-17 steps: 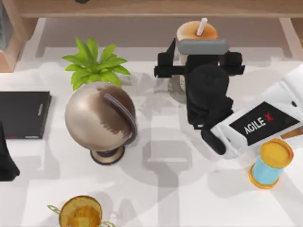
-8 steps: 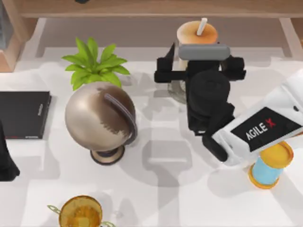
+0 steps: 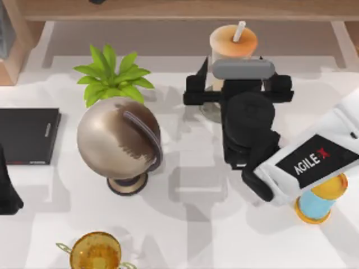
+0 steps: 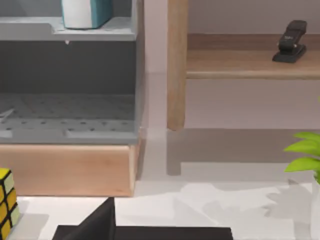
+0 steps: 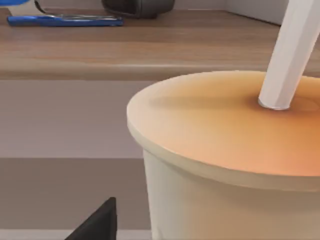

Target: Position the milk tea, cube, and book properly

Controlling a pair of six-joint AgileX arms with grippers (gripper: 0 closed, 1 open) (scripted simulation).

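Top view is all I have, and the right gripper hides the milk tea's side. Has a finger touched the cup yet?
Observer: No. In the right wrist view a dark finger stands apart from the wall of the milk tea, and the right gripper is open.
Operator: Where is the cube?
Observer: The left wrist view has a yellow-and-white cube on the table, in front of a wooden base. The left arm sits at the table's left edge.
Operator: And the book?
Observer: A black book lies on the table in front of that base.
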